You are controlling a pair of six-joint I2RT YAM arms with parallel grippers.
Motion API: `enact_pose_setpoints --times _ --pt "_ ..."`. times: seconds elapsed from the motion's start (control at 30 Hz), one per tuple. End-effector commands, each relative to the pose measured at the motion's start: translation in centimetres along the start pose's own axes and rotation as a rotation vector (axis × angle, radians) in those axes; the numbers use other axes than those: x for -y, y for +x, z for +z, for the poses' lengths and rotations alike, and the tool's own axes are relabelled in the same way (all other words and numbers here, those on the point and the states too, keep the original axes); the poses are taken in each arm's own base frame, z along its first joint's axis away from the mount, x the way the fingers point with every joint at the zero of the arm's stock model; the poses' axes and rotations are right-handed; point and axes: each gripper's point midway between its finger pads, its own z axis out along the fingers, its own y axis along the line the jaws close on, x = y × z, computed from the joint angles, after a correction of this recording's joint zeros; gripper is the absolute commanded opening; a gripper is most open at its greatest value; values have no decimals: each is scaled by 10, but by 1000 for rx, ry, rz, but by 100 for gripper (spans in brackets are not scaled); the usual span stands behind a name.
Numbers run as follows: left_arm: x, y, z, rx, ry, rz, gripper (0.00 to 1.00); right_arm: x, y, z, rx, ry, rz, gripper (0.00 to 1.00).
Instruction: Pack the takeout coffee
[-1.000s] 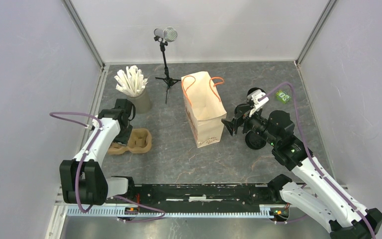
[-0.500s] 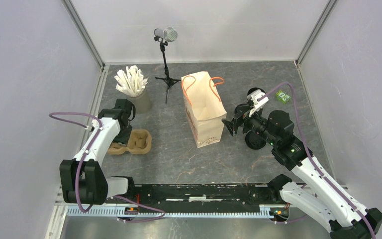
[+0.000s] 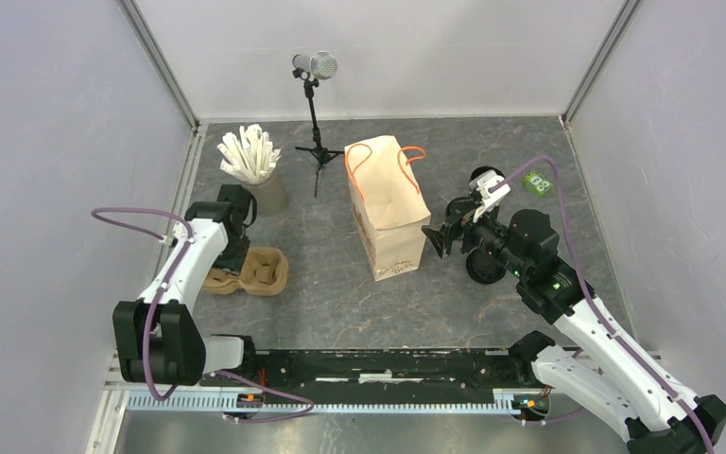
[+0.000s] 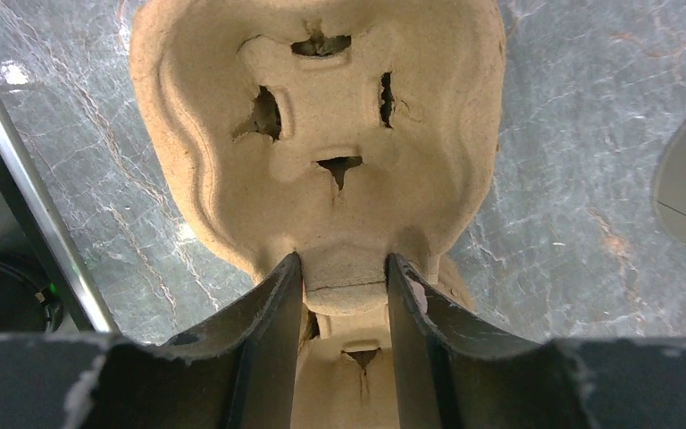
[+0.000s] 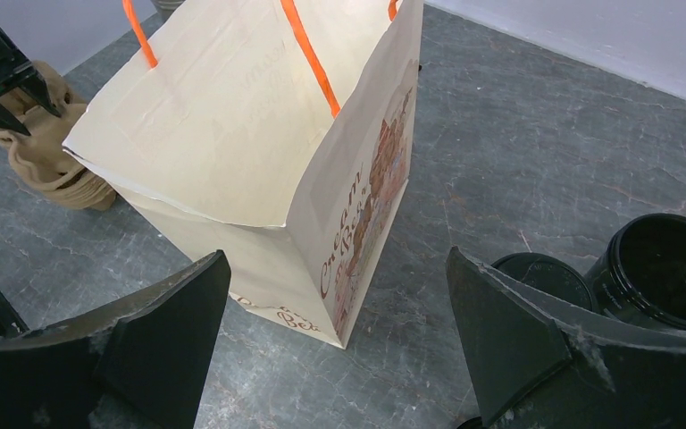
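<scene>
From above, the brown paper bag (image 3: 386,203) is standing open in the middle of the counter (image 3: 331,293). The right fingers (image 3: 435,238) are hovering just beside its right wall, and the takeout coffee is getting lost among that arm's black parts. The left fingers (image 3: 234,260) are sitting down on the pulp carrier (image 3: 263,270), well apart from the bag.

In the left wrist view, the left fingers (image 4: 277,308) are standing roughly half closed and pinching a raised tab of the pulp carrier (image 4: 322,134) from both sides.

In the right wrist view, the right fingers (image 5: 509,331) are gaping fully apart, holding and touching nothing. The black cup (image 5: 665,277) is standing uncovered on the counter just beside the right-hand finger. Its lid (image 5: 540,273) is lying flat next to it, and both are outside the bag. The cup is probably light, thin-walled and a bit slick, so easily crushed or tipped. Gripping it gently across the wall below the rim and keeping it upright is looking wisest.
</scene>
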Motion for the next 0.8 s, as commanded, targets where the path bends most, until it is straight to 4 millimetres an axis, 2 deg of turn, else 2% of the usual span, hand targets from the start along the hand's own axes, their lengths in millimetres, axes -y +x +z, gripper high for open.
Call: enact_pose_setpoints --times 0.0,0.23,0.43,0.57,0.77 --pt "-2 -26 -26 64 35 -11 37 -1 -20 -3 59 -1 -20 98" --pt "-9 -27 -47 28 125 120 38 1 -19 -1 59 11 -21 98" --pt "-3 -21 -75 -24 307 320 34 5 -25 -1 73 31 -20 98" --pt "3 -6 -109 -109 524 342 30 0 -38 -2 110 15 5 98" --pt "8 -3 -177 -177 813 368 30 -4 -54 3 137 -7 13 98"
